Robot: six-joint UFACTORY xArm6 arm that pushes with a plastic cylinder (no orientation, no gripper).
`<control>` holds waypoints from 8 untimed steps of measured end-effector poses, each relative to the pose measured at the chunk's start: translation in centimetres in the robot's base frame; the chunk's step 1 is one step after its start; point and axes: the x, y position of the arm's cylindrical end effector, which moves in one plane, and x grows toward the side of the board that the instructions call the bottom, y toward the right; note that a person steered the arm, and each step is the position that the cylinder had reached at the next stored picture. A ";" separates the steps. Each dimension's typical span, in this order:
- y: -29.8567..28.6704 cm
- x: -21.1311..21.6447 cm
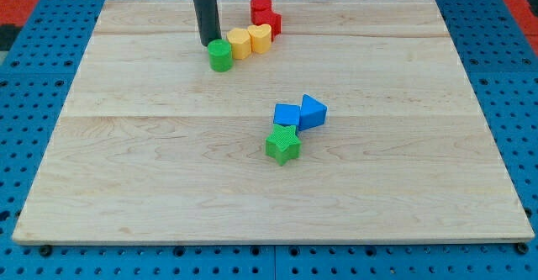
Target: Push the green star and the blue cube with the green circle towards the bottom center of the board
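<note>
The green star (282, 145) lies a little right of the board's middle. The blue cube (287, 114) touches its upper edge, and a second blue block (312, 111), of a wedge-like shape, sits against the cube's right side. The green circle (220, 55), a short cylinder, stands near the view's top, left of centre. My tip (208, 43) is at the circle's upper left edge, touching or nearly touching it. The rod rises out of the view's top.
Two yellow blocks (239, 43) (260, 38) sit in a row right of the green circle. Two red blocks (261, 7) (270, 22) lie just above them near the top edge. The wooden board (151, 171) rests on a blue pegboard.
</note>
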 end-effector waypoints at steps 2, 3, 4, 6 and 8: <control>0.4 4.4; 1.0 6.1; 4.6 6.7; 5.9 6.7; 9.5 9.7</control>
